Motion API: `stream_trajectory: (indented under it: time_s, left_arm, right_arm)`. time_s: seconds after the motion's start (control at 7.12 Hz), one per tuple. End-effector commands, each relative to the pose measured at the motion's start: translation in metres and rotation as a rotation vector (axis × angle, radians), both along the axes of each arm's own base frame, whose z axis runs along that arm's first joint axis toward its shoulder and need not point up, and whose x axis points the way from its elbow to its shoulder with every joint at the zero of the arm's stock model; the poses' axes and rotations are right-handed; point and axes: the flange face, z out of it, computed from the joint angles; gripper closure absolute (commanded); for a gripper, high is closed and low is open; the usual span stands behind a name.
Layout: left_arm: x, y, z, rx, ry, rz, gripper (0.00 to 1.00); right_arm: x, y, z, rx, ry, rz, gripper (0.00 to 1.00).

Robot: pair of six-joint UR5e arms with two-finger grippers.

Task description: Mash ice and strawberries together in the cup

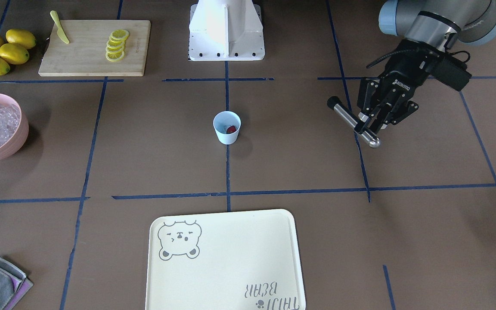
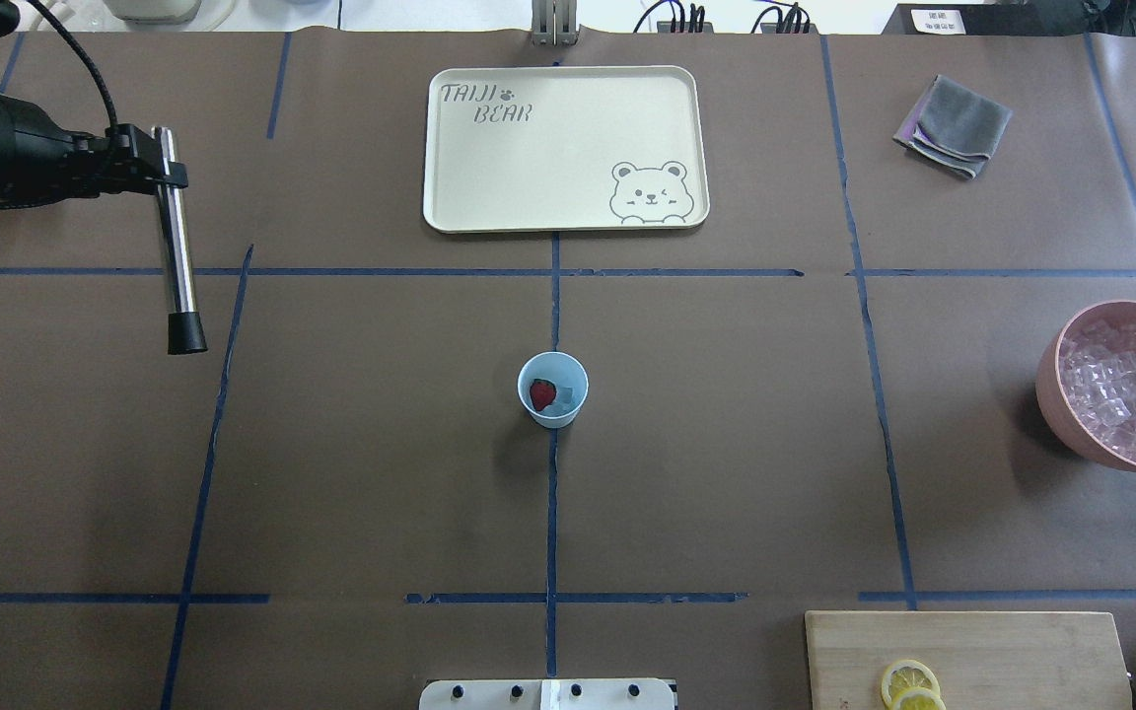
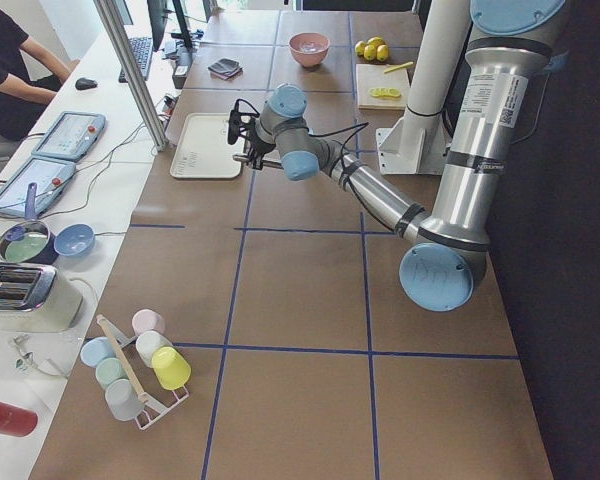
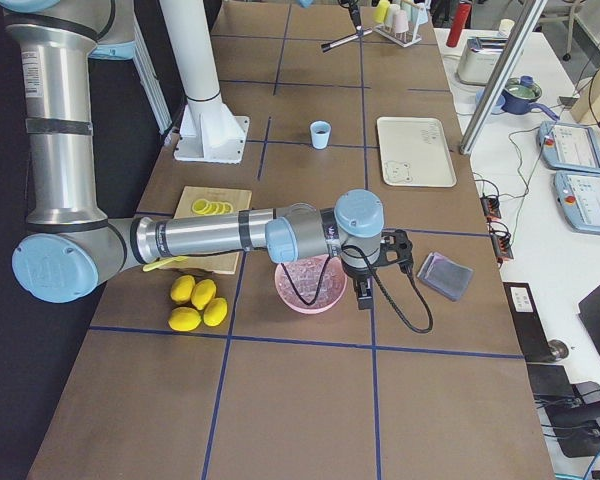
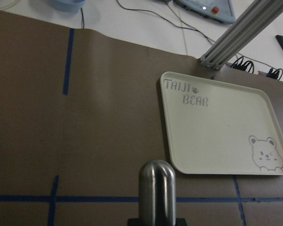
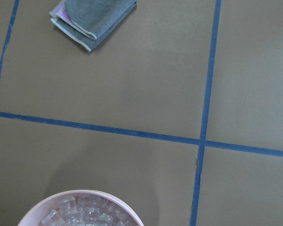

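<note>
Cream tray (image 1: 230, 267) on brown table (image 1: 144, 163) — left gripper (image 1: 368, 127) pinches rod (image 1: 343, 112) (right gripper (image 4: 365, 292) unclear).

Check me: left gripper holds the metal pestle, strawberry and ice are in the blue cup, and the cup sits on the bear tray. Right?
Not quite. The cup stands on the bare table, apart from the tray; the overhead exterior view shows the gap between them. The rest holds: the left gripper holds the metal pestle, and the strawberry and ice are in the cup.
</note>
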Motion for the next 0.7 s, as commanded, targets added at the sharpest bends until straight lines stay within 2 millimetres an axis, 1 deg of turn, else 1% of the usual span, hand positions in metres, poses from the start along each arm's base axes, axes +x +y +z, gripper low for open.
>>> stream_trajectory:
  time_s: [0.0, 0.14, 0.28, 0.42, 0.56]
  left_arm:
    - [-0.043, 0.024, 0.086, -0.169, -0.064, 0.065, 1.0]
    - [-0.046, 0.037, 0.124, -0.178, -0.119, 0.106, 1.0]
    - [-0.045, 0.036, 0.147, -0.193, -0.153, 0.129, 1.0]
    - [-0.046, 0.037, 0.184, -0.143, -0.218, 0.206, 1.0]
    - [-0.045, 0.035, 0.216, -0.092, -0.273, 0.28, 1.0]
  right_arm:
    - [-0.001, -0.001, 0.003, 0.001, 0.032, 0.001, 0.0]
    - [-0.001, -0.002, 0.002, 0.002, 0.032, 0.002, 0.0]
    - [-0.001, -0.002, 0.002, 0.002, 0.032, 0.002, 0.0]
    - [-0.001, -0.002, 0.002, 0.002, 0.032, 0.002, 0.0]
    - [-0.001, -0.002, 0.002, 0.002, 0.032, 0.002, 0.0]
